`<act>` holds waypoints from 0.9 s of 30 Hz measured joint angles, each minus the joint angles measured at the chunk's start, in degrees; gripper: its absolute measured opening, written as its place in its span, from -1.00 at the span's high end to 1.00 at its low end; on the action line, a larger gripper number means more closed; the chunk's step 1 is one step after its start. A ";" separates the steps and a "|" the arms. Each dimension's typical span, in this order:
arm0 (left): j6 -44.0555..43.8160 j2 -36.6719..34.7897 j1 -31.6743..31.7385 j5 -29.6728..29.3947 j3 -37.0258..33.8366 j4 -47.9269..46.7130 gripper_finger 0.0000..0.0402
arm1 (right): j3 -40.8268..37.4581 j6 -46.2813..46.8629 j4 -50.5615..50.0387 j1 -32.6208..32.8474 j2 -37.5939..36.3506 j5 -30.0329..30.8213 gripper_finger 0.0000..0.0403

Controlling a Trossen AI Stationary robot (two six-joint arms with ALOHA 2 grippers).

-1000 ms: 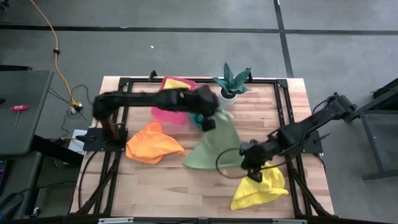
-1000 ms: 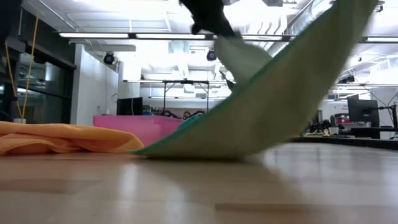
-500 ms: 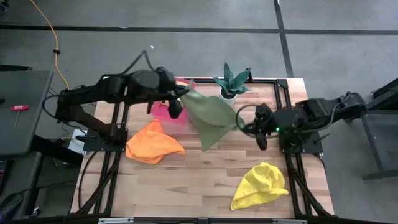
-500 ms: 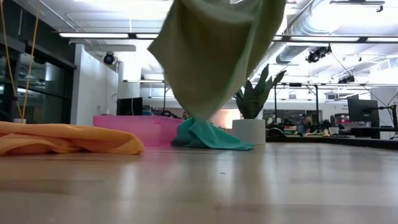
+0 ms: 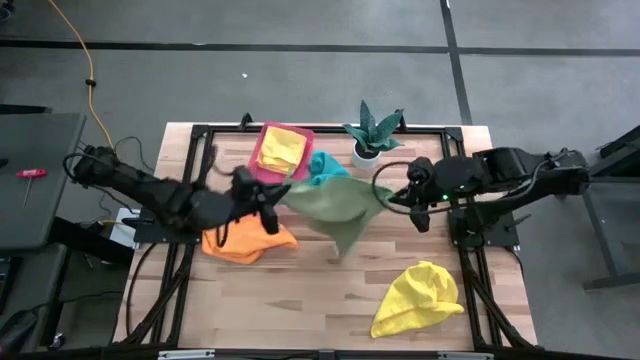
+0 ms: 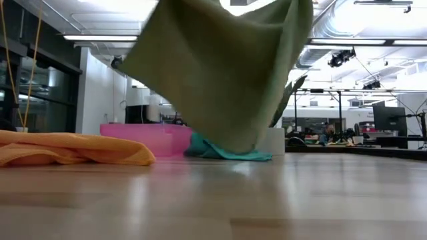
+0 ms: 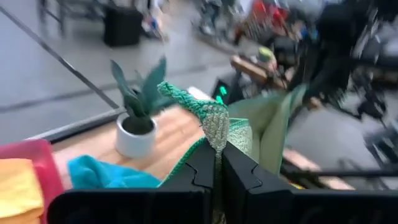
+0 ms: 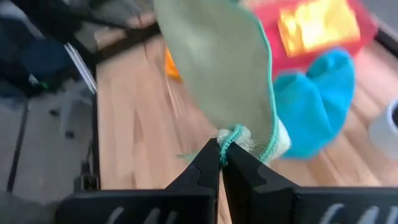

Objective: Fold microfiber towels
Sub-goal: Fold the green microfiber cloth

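Observation:
A light green towel point(image 5: 330, 205) hangs spread between my two grippers above the table's middle. My left gripper point(image 5: 275, 193) is shut on its left corner, and my right gripper point(image 5: 398, 197) is shut on its right corner. In the low view the green towel point(image 6: 227, 73) sags to a point clear of the tabletop. An orange towel point(image 5: 245, 240) lies crumpled at the near left. A yellow towel point(image 5: 415, 300) lies at the near right. The teal towel point(image 5: 325, 165) is bunched by the pink tray point(image 5: 262, 165), which holds a folded yellow towel point(image 5: 283, 150). My left gripper pinches a corner of the green towel, at its teal-stitched hem point(image 7: 214, 121), between the two fingers. The fingers come nearly level from the table's left. The cloth bunches above the fingertips and hangs away toward the other gripper. My right gripper pinches another hemmed corner point(image 8: 231, 138) of the green towel between its two fingers, slanting down from the table's right. The towel spreads away from the fingers, lifted clear of the table and slack in the middle.
A potted plant point(image 5: 370, 135) stands at the table's far edge, right of the tray. Bare wood point(image 5: 300, 300) lies toward the near edge between the orange and yellow towels. Black frame rails point(image 5: 190, 160) run along the table's sides.
My left gripper has swung toward the table's left with its corner, rolling as it went. My right gripper has risen from beside the yellow towel and gone toward the far edge with the other corner. The green towel, which lay partly on the table, now hangs clear between them.

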 joint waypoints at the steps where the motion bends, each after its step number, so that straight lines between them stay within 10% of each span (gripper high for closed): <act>1: 0.26 -0.38 -2.18 -4.04 -0.89 1.61 1.00 | -0.41 0.28 -0.53 0.02 0.36 -0.46 1.00; 8: -3.88 -0.78 -14.19 -25.07 -5.11 3.21 1.00 | -3.69 -0.46 -1.16 0.00 4.93 -2.74 1.00; 16: -21.92 3.07 -14.40 -25.95 -11.00 3.01 1.00 | -2.81 -4.05 -4.50 -0.73 7.39 -0.67 1.00; 27: -3.13 5.87 -3.54 -7.78 -14.41 26.96 1.00 | 8.25 -10.49 -16.93 -4.36 7.19 4.36 1.00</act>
